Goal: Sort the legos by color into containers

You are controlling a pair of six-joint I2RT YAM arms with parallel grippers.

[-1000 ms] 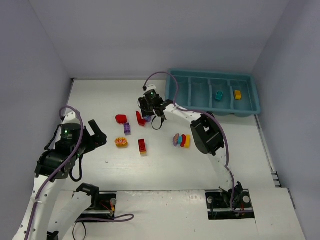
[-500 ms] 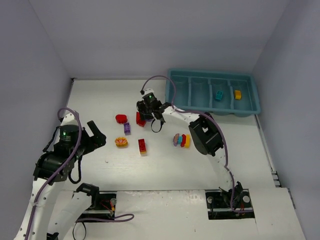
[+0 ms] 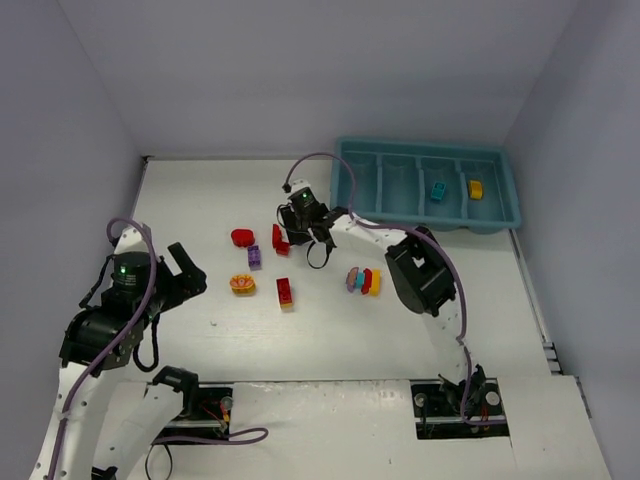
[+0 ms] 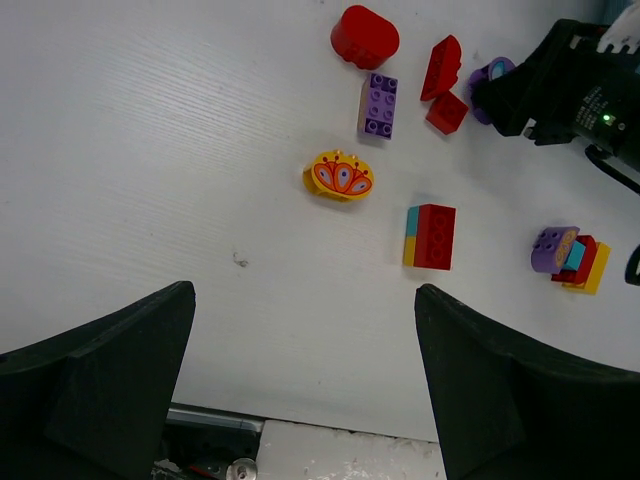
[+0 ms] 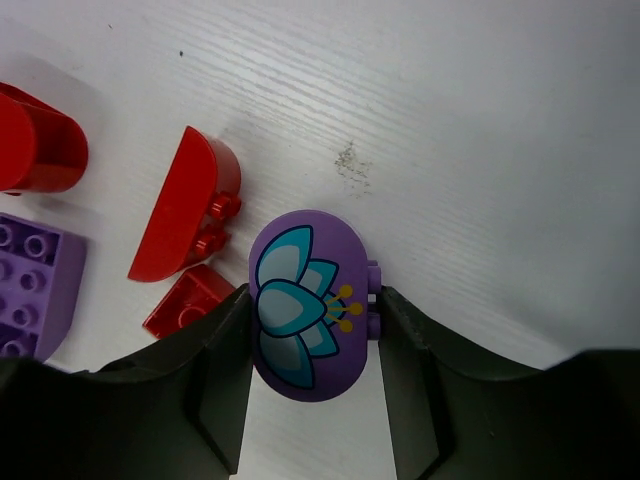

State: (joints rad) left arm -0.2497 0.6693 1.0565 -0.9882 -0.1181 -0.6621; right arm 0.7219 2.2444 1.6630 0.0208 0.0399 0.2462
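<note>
Plainly, the right fingers (image 5: 225,400) are pinching a purple oval brick (image 5: 308,320) with a cyan flower print. One finger presses each of its long sides, and it sits low over the white worktop (image 5: 480,130). Just to its left lie a red rounded brick (image 5: 185,215) and a small red brick (image 5: 190,300), close to it but apart from it. Farther left are a purple studded brick (image 5: 35,285) and a red domed brick (image 5: 35,140). The left fingers (image 4: 110,380) are spread wide above the near-left part of the worktop and hold nothing. Below them, loose and well apart from each other, lie a yellow oval brick (image 4: 339,176) with an orange print, a red block (image 4: 430,236) with a cyan and yellow side, and a multicoloured stack (image 4: 572,258) to the right. The teal tray (image 3: 425,150) sits at the far right of the worktop. A cyan brick (image 3: 438,191) lies in its third compartment from the left, and a yellow brick (image 3: 475,188) lies in the rightmost one.
</note>
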